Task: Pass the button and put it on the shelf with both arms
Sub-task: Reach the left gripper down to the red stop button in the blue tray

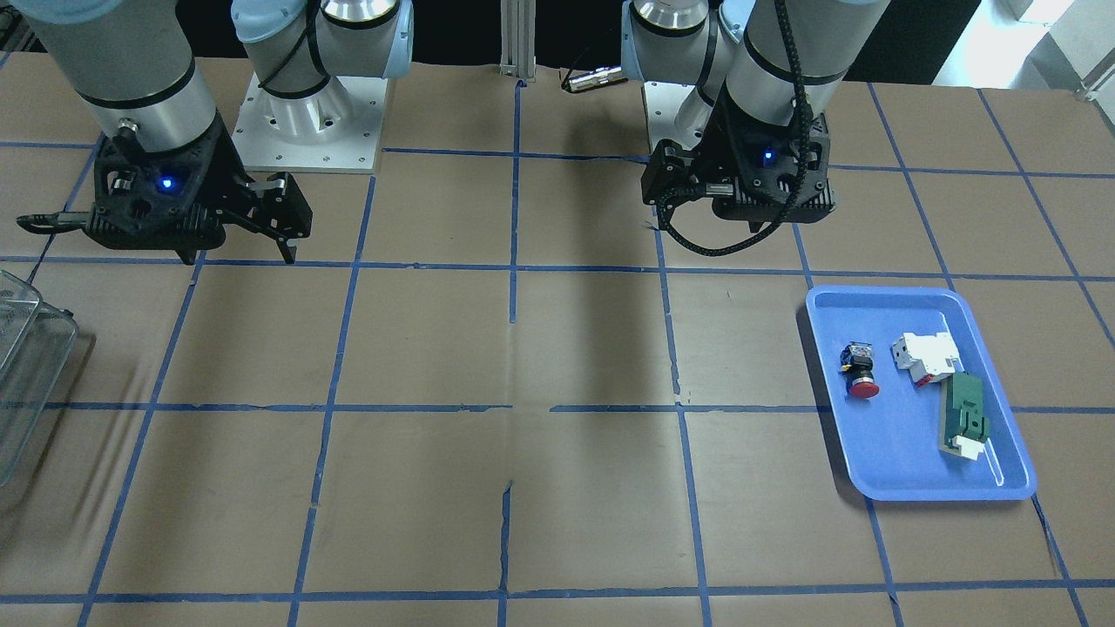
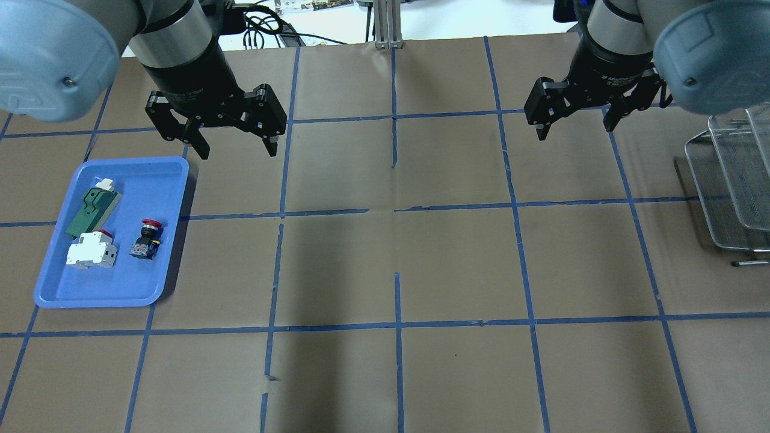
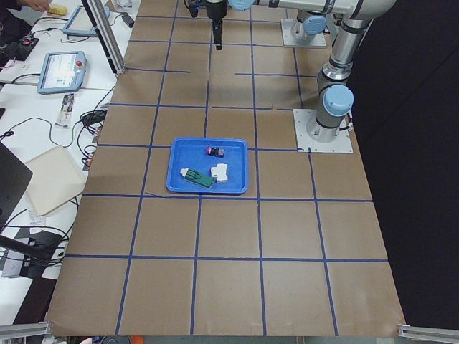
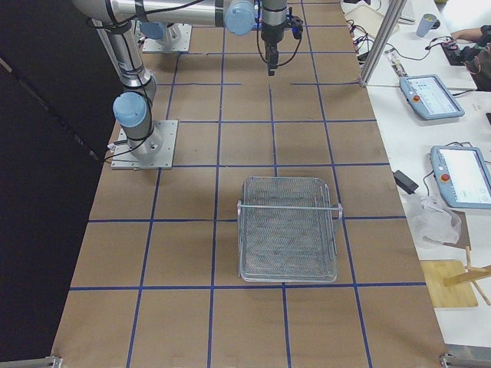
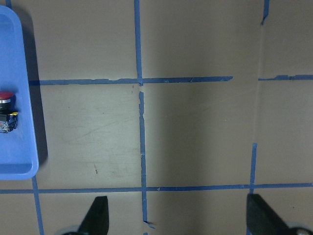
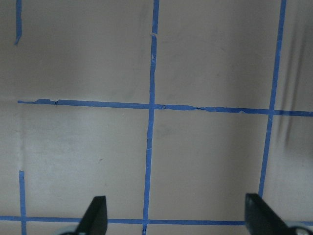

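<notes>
The button [image 2: 146, 239], with a red cap and black body, lies on its side in the blue tray [image 2: 102, 282] at the table's left. It also shows in the front view [image 1: 858, 373] and at the left edge of the left wrist view [image 5: 6, 112]. My left gripper [image 2: 237, 150] is open and empty, hovering just beyond the tray's far right corner. My right gripper [image 2: 574, 129] is open and empty over bare table at the far right. The shelf [image 2: 731, 180], a wire-mesh rack, stands at the right edge, right of the right gripper, and shows whole in the right side view [image 4: 288, 230].
In the tray, left of the button, lie a white-and-red block [image 2: 90, 252] and a green-and-white block [image 2: 90, 207]. The brown table is marked with a blue tape grid. An aluminium post [image 2: 388, 24] and cables stand at the far edge.
</notes>
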Controlling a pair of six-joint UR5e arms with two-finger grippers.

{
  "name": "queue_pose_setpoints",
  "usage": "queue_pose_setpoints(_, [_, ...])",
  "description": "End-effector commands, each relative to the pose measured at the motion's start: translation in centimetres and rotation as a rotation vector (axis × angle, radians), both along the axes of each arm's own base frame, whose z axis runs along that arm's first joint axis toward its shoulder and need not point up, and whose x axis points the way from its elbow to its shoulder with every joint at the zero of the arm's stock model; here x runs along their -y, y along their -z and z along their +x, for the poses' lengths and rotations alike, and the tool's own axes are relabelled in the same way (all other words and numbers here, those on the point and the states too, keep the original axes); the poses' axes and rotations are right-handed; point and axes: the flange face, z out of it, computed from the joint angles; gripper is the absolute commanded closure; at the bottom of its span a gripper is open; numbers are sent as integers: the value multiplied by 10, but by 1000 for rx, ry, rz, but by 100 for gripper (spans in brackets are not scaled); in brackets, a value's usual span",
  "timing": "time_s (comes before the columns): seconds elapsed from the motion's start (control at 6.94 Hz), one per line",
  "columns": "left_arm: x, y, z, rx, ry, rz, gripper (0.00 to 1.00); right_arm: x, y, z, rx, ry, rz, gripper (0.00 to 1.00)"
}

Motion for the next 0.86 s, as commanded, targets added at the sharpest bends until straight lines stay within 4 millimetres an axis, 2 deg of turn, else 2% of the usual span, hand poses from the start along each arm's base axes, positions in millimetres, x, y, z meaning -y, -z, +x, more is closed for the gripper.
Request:
queue_pose_setpoints(0.0, [-1, 3, 3, 8, 1, 5, 0, -9, -8, 0, 7, 2, -10, 0])
queue_pose_setpoints(0.14, [0, 4, 9, 11, -6, 9, 0, -1, -2, -1, 9, -1, -11, 0])
queue_pose_setpoints(0.29, [1, 8, 24, 13, -35, 20, 0, -3, -2, 2, 10, -4, -10, 0])
queue_pose_setpoints(0.43, [4, 21, 49, 41, -69, 38, 0, -2, 0, 2, 12, -6, -4, 0])
queue_pose_setpoints(0.58, [8, 34, 90, 37, -55, 56, 0, -1, -1, 2, 10, -7, -7, 0])
queue_pose_setpoints(0.72, [19, 48, 130, 29, 51, -4, 0, -1, -1, 2, 10, -6, -8, 0])
